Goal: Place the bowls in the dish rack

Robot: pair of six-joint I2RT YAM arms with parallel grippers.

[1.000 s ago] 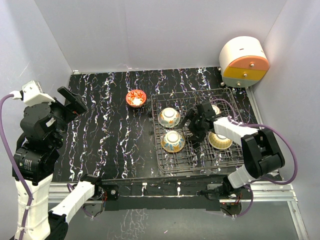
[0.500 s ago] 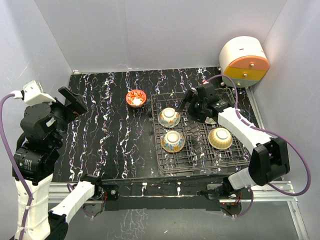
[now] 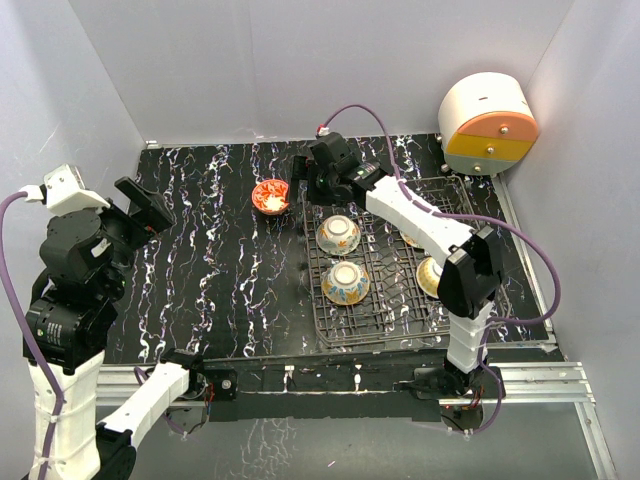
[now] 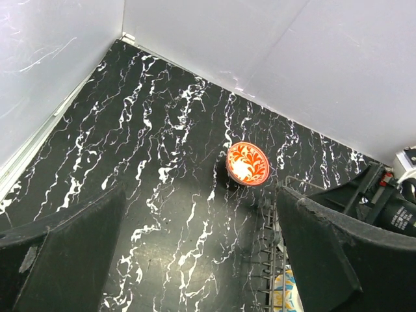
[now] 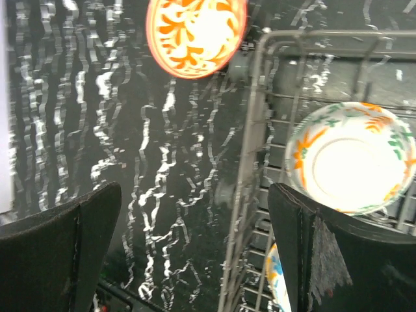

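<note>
A red-orange bowl [image 3: 271, 196] stands on the black marbled table just left of the dish rack [image 3: 390, 305]. Two cream bowls [image 3: 339, 234] [image 3: 345, 283] sit in the rack's left part. A third bowl [image 3: 430, 277] shows half hidden behind the right arm. My right gripper [image 3: 304, 186] hovers open and empty over the rack's back left corner, right beside the red bowl [image 5: 195, 32]. Its view shows the rack rim [image 5: 250, 169] and a cream bowl [image 5: 351, 156]. My left gripper [image 3: 140, 208] stays open and empty, high at the far left, looking down on the red bowl [image 4: 247, 162].
A round white, orange and yellow drawer unit [image 3: 488, 122] stands in the back right corner. White walls close the table in at the back and both sides. The right arm [image 3: 420, 220] stretches diagonally across the rack.
The right arm swung from the middle of the rack to its back left corner, towards the red bowl, jaws still open. The left arm held still.
</note>
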